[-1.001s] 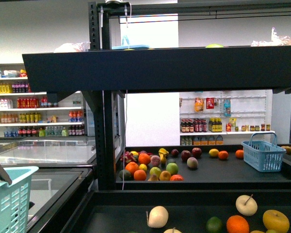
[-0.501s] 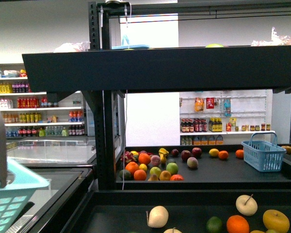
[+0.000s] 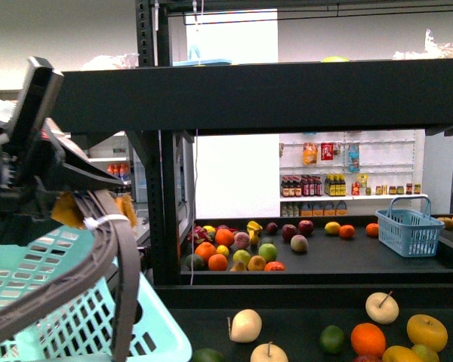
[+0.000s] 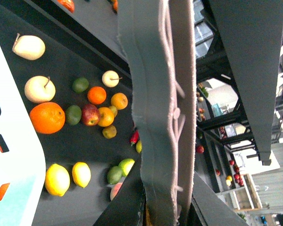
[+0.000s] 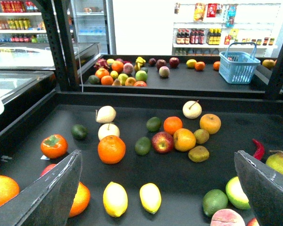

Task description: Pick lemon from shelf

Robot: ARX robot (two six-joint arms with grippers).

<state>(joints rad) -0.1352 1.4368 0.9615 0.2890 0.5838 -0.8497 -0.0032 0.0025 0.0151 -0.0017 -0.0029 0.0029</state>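
Lemon [image 5: 115, 198] and a second lemon [image 5: 150, 197] lie side by side, just apart, on the near tray of the shelf [image 5: 179, 96], close to its front edge. An orange [image 5: 112, 149] sits just behind them, and a lime [image 5: 214, 201] lies well off to one side with bare black tray between. The strip of tray straight in front of the lemons is also bare. The right arm's jaws are released and spread wide. One finger [image 5: 56, 193] is low over the fruit at one side and the other finger [image 5: 264, 188] is at the far side, with both lemons in the gap between them.

In the front view the left arm [image 3: 30, 151] is raised beside the rack's upright post [image 3: 164, 211]. The grey handle [image 3: 121, 256] of a teal basket [image 3: 83, 317] is looped under it. The left wrist view is filled by that handle, and I cannot tell how the left jaws stand. The upper tier's rim runs overhead.
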